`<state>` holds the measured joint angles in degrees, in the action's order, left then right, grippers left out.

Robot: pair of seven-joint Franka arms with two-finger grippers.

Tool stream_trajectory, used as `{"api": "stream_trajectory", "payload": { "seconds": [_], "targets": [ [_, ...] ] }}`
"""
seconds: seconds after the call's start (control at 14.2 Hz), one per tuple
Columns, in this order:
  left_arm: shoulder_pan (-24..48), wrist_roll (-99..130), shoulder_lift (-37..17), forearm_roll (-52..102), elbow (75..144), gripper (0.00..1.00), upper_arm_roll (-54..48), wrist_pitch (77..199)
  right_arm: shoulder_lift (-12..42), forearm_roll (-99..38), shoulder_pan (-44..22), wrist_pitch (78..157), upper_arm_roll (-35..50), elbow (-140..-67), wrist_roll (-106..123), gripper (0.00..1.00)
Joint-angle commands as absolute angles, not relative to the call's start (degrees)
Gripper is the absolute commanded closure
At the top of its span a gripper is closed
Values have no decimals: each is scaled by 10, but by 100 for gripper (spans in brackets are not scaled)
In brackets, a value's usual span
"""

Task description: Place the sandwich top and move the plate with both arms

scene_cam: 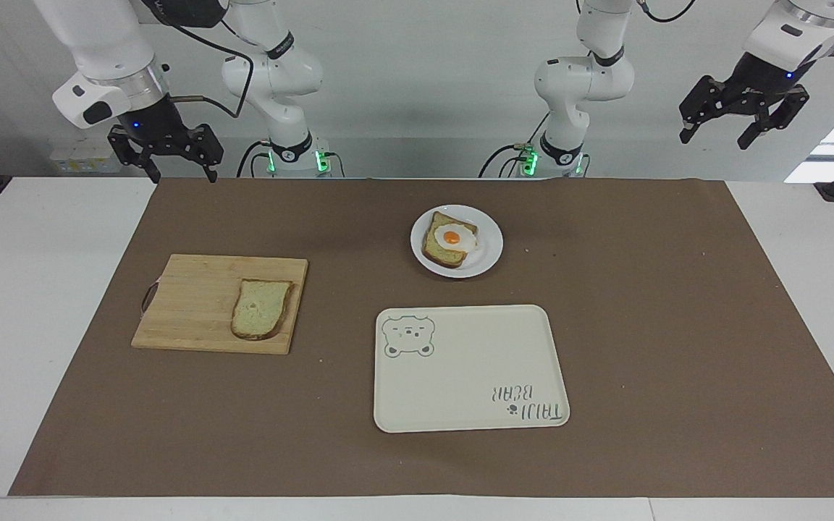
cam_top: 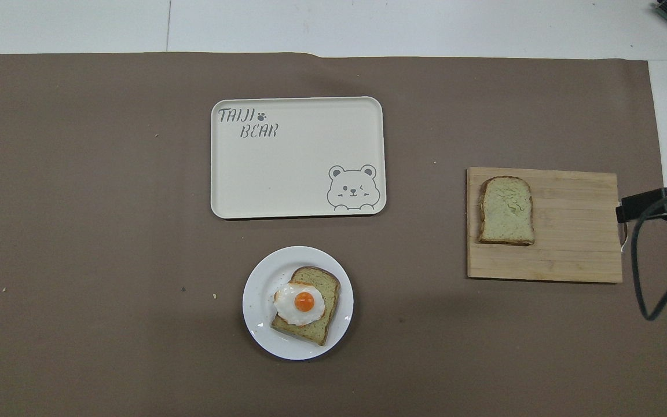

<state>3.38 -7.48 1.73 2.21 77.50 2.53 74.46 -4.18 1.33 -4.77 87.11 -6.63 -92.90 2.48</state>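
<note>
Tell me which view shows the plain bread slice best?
The overhead view: the sandwich top lies on the cutting board, seen flat with full outline. The facing view shows it slanted, foreshortened.

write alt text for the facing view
A plain bread slice lies on a wooden cutting board; an egg-topped slice sits on a white plate beside a bear-print tray. Both open grippers, right and left, wait raised.

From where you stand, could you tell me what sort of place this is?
Most likely a robotics lab bench staged as a kitchen counter: two arms mounted at a white table, a brown mat spread over it, and a cutting board beside the plate.
</note>
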Motion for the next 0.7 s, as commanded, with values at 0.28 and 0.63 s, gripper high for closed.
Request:
{"api": "stream_trajectory", "payload": {
  "seconds": [0.28, 0.63],
  "targets": [
    [27, -70, 33, 17, 789, 0, 24, 742, -50, 29, -40, 869, -63, -936, 40, 0],
    [28, -69, 33, 18, 790, 0, 24, 740, -52, 27, -40, 868, -63, -938, 40, 0]
  ]
}}
